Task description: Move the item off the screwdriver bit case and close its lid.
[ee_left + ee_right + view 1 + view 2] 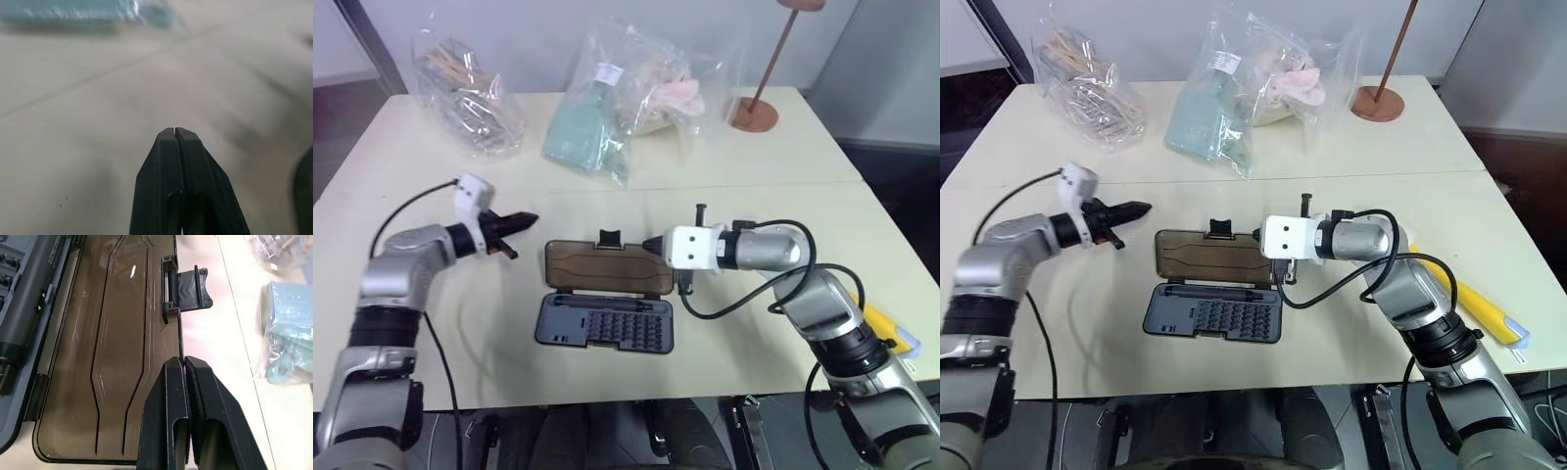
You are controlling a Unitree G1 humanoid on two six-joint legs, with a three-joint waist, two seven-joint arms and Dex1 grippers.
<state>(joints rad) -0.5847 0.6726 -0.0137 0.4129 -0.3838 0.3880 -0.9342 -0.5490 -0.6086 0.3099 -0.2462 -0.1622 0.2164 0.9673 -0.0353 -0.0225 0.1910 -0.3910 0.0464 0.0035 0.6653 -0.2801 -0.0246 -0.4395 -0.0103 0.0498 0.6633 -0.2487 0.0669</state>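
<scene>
1. Right now the screwdriver bit case [606,323] lies open near the tabletop's [431,147] front edge, about mid-width; grey base toward the front, rows of bits showing.
2. The lid [609,267] lies flat on the table behind the base, hinged to it, black latch tab [609,238] at its far edge.
3. Right gripper [184,363]: fingers pressed together, nothing held, tips at the lid's far edge, near its right-hand corner; contact can't be told.
4. Left gripper [530,219]: fingers also together, empty, above bare tabletop just left of the lid's far-left corner, apart from it.
5. The item [1477,302] lies near the front-right corner, well apart from the case.
6. Clear bags [607,98] and a lamp base [754,115] sit along the far edge; bare room btw. them and the case.
</scene>
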